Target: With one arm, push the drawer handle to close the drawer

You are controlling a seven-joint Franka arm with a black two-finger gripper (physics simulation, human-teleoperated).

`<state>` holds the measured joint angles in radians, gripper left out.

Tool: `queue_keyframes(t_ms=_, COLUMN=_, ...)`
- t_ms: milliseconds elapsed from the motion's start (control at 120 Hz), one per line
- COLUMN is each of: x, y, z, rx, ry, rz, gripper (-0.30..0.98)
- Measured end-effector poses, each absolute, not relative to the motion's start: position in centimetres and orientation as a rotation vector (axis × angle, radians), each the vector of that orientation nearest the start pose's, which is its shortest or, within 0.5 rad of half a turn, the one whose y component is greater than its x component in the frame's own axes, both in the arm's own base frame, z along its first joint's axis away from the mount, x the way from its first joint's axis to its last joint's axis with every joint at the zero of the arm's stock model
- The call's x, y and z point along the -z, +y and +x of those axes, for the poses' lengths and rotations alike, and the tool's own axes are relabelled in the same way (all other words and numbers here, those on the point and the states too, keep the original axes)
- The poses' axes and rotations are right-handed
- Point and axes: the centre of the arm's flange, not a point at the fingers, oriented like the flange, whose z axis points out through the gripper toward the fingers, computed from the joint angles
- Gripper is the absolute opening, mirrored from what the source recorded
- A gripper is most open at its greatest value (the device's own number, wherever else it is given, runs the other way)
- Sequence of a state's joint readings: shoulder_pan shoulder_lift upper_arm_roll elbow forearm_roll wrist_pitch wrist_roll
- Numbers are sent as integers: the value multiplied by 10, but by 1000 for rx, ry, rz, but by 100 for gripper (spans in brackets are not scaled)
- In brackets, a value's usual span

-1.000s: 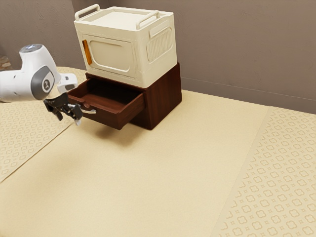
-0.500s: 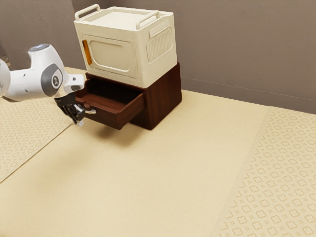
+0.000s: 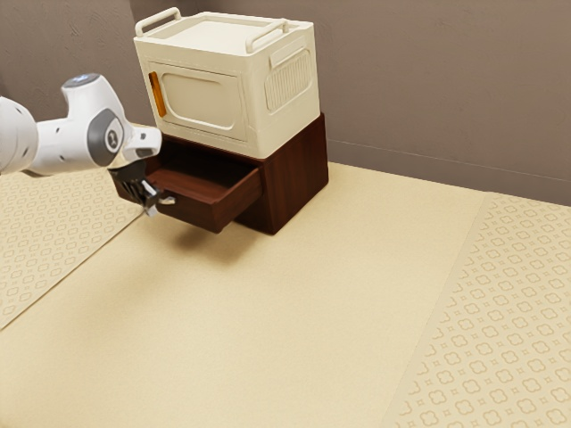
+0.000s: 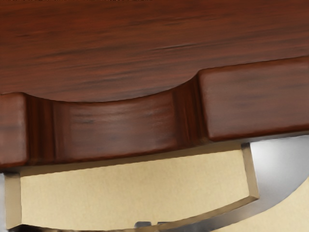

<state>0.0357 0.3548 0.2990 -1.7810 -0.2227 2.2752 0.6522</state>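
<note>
Where the pale table (image 3: 268, 312) spreads out, the white box (image 3: 205, 94) sits squarely on top of the dark wooden cabinet (image 3: 299, 174), and from that cabinet the drawer (image 3: 196, 213) stands well out. I judge that nearly all the closing is left to do: my hand (image 3: 152, 210) is down at the drawer's outer face, near the silver handle (image 3: 168, 201), so the approach looks about done and the push inward remains. How wide my hand stands I cannot tell, nor whether it touches the handle; I see nothing carried in it.

From the exterior view I get the gap to be closed, with the drawer's inside exposed between its front and the cabinet, and the box's orange strip (image 3: 158, 94) above. The wrist view gives me the close detail: a scooped notch (image 4: 120, 128) in the top edge of the drawer front, and the handle bowing outward from that front, with pale surface visible through the space between them.
</note>
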Motion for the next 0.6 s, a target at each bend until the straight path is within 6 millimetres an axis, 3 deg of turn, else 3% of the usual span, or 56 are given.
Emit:
queue_keyframes(t_ms=308, x=-390, y=196, z=650, rx=314, ry=384, rz=-3086, gripper=-9)
queue_keyframes(t_ms=600, x=-392, y=183, z=683, rx=358, ry=447, rz=-3070, gripper=-10)
